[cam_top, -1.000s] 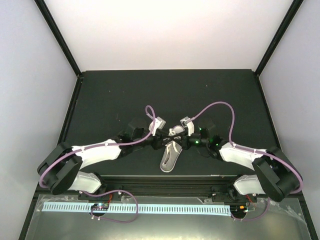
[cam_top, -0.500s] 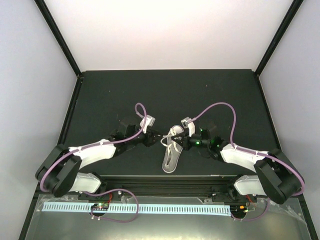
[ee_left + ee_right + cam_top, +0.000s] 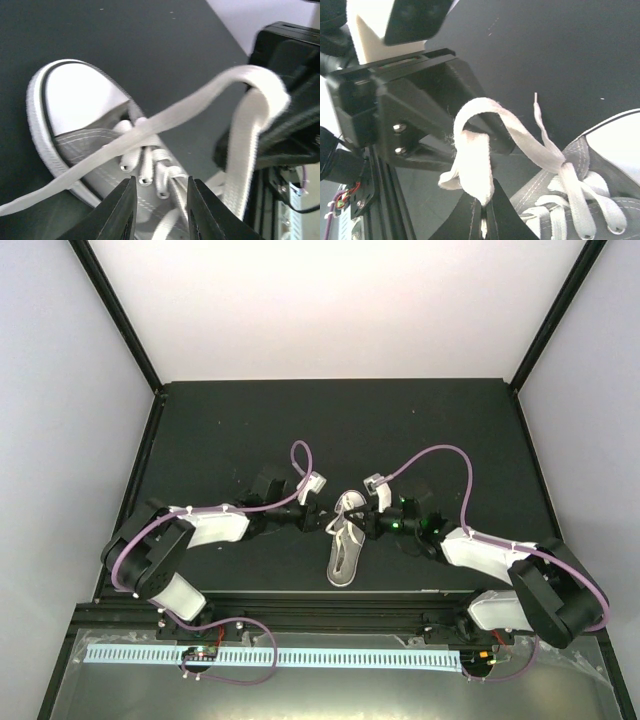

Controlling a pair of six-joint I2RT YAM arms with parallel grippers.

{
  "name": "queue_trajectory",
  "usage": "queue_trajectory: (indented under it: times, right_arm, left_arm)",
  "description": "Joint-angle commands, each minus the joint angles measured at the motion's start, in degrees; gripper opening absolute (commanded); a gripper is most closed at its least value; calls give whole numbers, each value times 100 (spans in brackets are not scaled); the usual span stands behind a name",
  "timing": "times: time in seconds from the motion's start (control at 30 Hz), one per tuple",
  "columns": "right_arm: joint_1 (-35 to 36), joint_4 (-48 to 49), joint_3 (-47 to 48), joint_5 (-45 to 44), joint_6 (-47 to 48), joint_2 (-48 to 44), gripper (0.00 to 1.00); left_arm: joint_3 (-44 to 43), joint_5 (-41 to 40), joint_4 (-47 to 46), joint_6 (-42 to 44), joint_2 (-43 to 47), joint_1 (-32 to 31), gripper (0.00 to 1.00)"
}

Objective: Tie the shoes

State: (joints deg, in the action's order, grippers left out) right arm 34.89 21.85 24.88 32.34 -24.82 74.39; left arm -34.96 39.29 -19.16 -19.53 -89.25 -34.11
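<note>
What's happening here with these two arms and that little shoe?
Two robot arms are tying a small grey sneaker on a black table. The right gripper pinches a raised loop of white lace. The left gripper, fingers apart, sits close over the eyelets. No finished bow shows yet.
</note>
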Motion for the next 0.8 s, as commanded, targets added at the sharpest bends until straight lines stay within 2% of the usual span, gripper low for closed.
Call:
queue_trajectory:
  times: [0.0,0.77]
  right_arm:
    - [-26,158,96,-339,-133,22,2]
    - [-26,336,146,-316,-304,190,2]
  left_arm:
    - [82,800,-633,73,-39,-66,28]
    - [-172,1038,-1048,-131,-638,-453,28]
